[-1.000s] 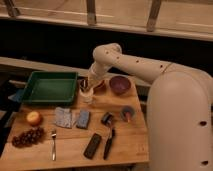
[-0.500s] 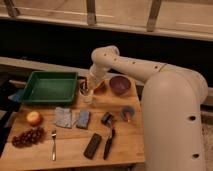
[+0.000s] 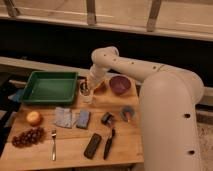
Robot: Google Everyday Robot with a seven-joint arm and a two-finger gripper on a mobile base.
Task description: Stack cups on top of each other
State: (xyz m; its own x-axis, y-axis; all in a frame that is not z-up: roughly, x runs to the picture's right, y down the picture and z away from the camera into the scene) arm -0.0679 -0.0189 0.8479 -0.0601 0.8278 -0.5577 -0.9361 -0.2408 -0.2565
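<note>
While the arm is reaching across the wooden surface (image 3: 75, 145), the tool (image 3: 86, 89) is hanging over the cups beside the green tray (image 3: 49, 87).

Going rightward: grapes (image 3: 28, 136), an orange fruit (image 3: 34, 118), a fork (image 3: 53, 145) and two sponges (image 3: 72, 118) are lying in front. The cream-white cup (image 3: 87, 97) is sitting just beside the tray, directly under the tool; the silver cup is not showing clearly, and I cannot tell how the tool's grip stands. The purple bowl (image 3: 120, 84) is resting to the right.
</note>
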